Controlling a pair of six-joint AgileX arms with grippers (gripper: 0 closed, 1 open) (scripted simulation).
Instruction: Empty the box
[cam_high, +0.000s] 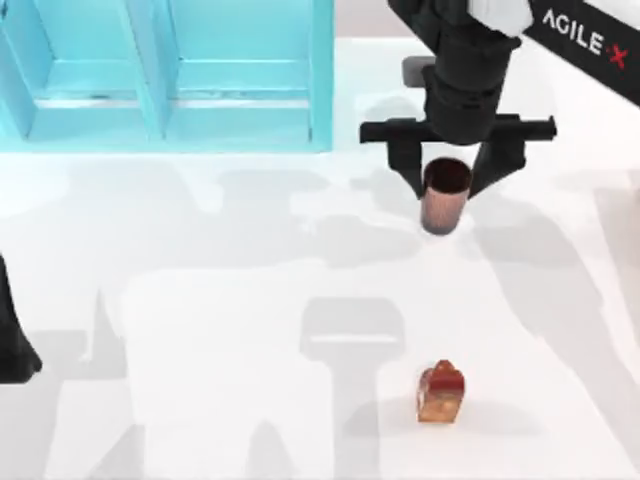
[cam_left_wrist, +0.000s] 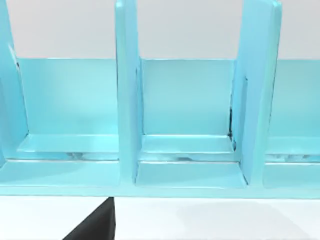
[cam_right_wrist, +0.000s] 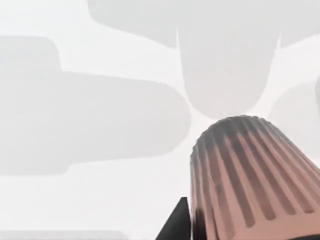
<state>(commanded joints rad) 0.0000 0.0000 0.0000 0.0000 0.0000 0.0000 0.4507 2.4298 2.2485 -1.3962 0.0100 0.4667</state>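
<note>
Right gripper (cam_high: 447, 172): over the table's right half, to the right of the box; fingers spread wide, one on each side of the cup's rim.
Grip on cup: contact between fingers and cup could not be told from the top view.
Cup (cam_high: 444, 196): brownish-pink, tapered, dark open mouth facing up in the top view; vertical ribs along its wall in the right wrist view (cam_right_wrist: 255, 180).
Box (cam_high: 170, 75): light blue, glossy, at the far left of the table; upright dividers splitting it into open compartments (cam_left_wrist: 187, 117).
Bread (cam_high: 441, 392): small reddish-brown loaf-shaped piece, on the table (cam_high: 200, 300) near the front edge, well apart from the cup.
Table: plain white, smooth.
Left arm (cam_high: 15, 345): parked at the table's left edge.
</note>
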